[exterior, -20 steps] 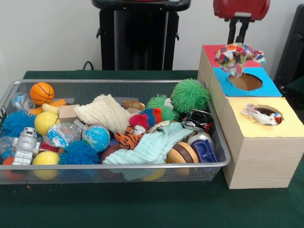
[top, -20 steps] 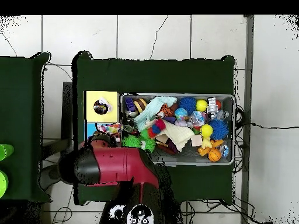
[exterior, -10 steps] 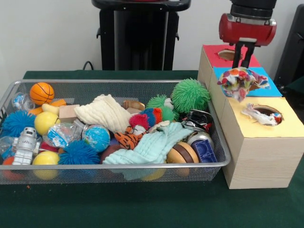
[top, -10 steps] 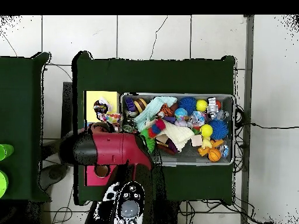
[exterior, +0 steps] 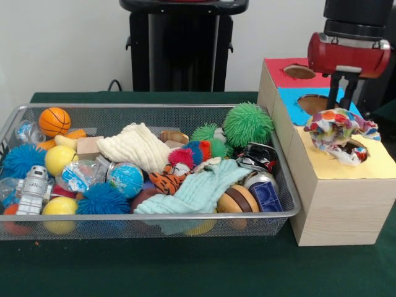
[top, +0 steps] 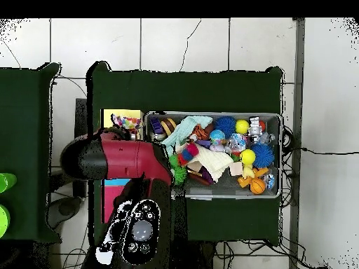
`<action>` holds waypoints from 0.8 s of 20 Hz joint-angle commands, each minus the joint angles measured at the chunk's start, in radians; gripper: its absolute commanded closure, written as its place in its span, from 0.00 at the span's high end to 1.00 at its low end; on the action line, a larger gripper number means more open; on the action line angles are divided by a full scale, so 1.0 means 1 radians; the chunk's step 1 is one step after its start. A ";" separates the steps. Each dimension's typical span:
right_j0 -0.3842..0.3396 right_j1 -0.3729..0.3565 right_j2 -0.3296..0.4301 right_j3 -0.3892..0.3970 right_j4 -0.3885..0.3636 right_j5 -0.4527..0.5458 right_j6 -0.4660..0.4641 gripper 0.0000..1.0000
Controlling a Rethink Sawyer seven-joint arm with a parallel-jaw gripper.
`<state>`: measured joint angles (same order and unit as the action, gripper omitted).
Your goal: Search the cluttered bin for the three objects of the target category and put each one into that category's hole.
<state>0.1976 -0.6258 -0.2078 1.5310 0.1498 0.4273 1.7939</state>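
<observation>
Pincer clamps rag over yellow hole.

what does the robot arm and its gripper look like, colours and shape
In the front view the arm ends in a glossy red rounded housing with a pale strip along its underside and a black cylindrical section above it. Two thin black fingers run down from it to the rag. From overhead the arm is a thick red link with a rounded black joint cap, meeting a black base.
</observation>
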 commanded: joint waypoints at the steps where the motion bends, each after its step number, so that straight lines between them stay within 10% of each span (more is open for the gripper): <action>1: -0.003 0.103 0.003 -0.052 0.069 0.091 0.276 0.00; 16: -0.055 0.291 0.091 0.065 0.179 0.036 0.270 0.00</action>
<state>0.1961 -0.5156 -0.2092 1.5059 0.2671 0.4280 1.7957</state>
